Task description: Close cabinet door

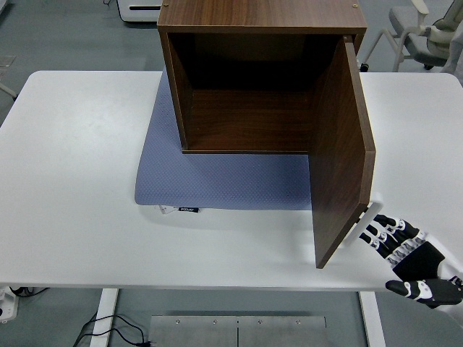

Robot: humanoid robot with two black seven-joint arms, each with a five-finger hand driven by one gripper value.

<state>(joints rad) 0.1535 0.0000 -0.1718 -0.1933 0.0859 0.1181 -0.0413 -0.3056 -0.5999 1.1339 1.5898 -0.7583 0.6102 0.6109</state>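
Note:
A dark wooden cabinet [257,43] stands on a blue-grey mat [217,181] at the middle back of the white table. Its inside is empty. The door [340,152], hinged on the right side, swings out toward the table's near edge and stands wide open. My right hand [401,249] reaches in from the lower right with its fingers spread. The fingertips [370,233] touch the outer face of the door near its lower free corner. The hand holds nothing.
The white table [72,181] runs wide to the left of the mat. A small label [187,210] sticks out at the mat's front edge. Office chairs [427,36] stand on the floor behind the table at the upper right.

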